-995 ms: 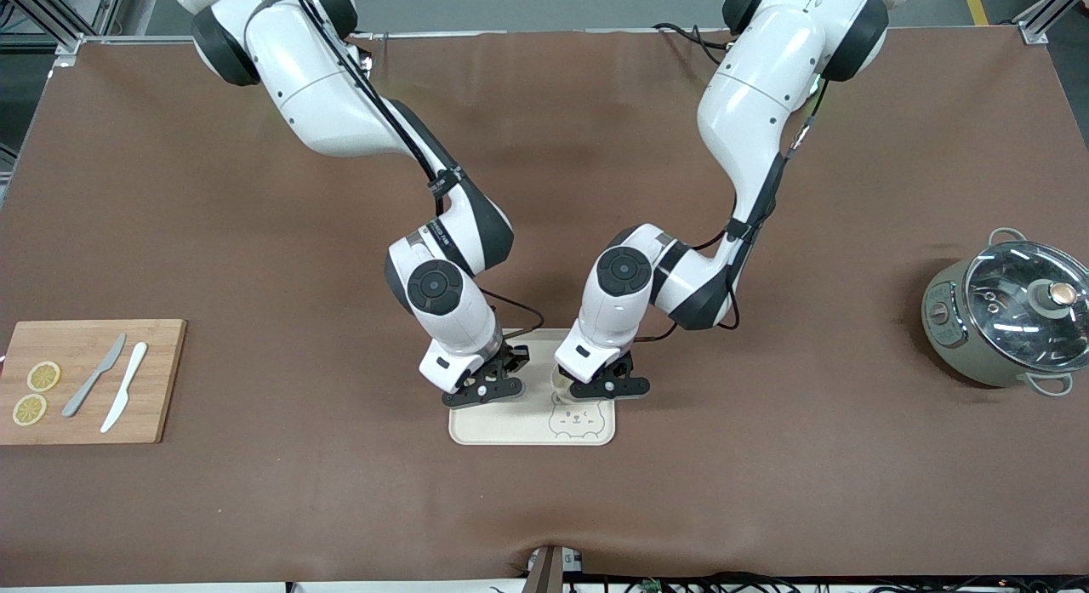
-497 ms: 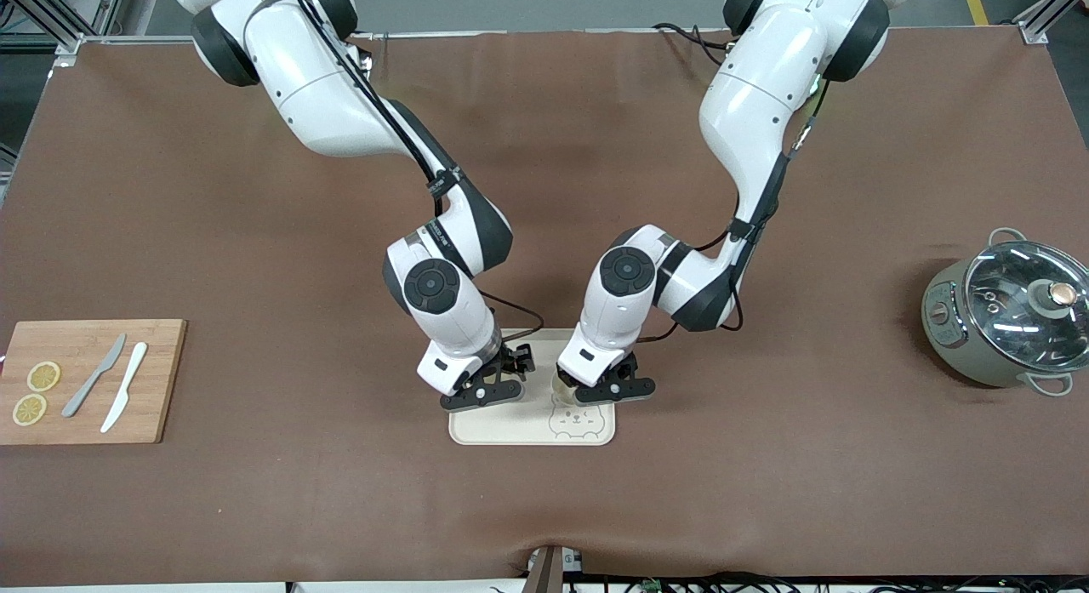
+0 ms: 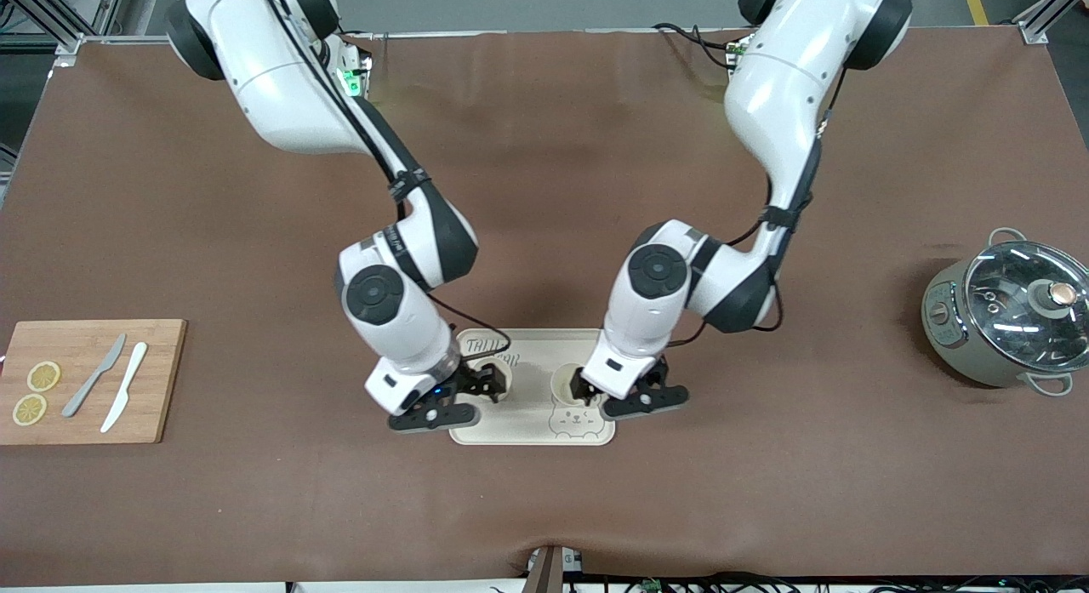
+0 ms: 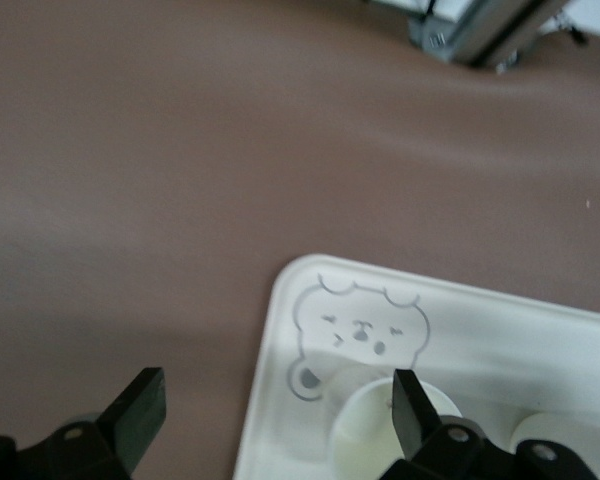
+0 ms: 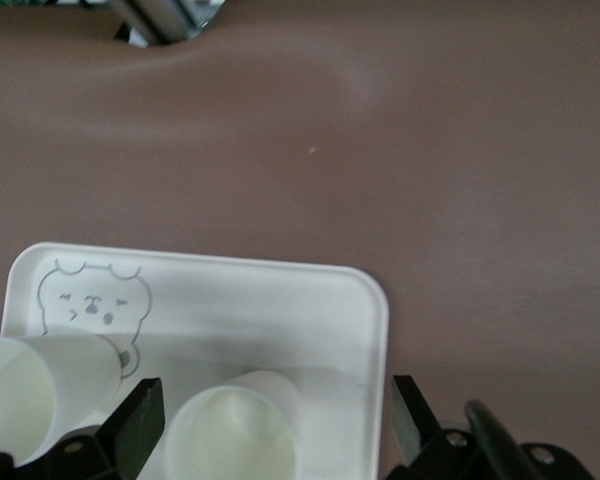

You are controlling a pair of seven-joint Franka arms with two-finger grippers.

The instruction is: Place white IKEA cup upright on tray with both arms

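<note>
The cream tray (image 3: 532,430) with its bear drawing lies mid-table, and two white cups stand upright on it. One cup (image 3: 498,375) is toward the right arm's end, the other cup (image 3: 563,382) toward the left arm's end. My right gripper (image 3: 476,389) hangs open well above the tray. In the right wrist view its cup (image 5: 235,430) sits loose between the wide fingers on the tray (image 5: 375,300). My left gripper (image 3: 619,384) is open too, straddling the tray's edge (image 4: 270,340). One of its fingertips (image 4: 410,405) is over the cup (image 4: 370,435), the other over bare table.
A bamboo cutting board (image 3: 162,380) with two knives and lemon slices lies at the right arm's end. A grey pot with a glass lid (image 3: 1012,312) stands at the left arm's end. Brown mat covers the rest of the table.
Both grippers have opened and drawn apart, each toward its own arm's end of the tray. The two cups, earlier hidden under the hands, now show standing on the tray.
</note>
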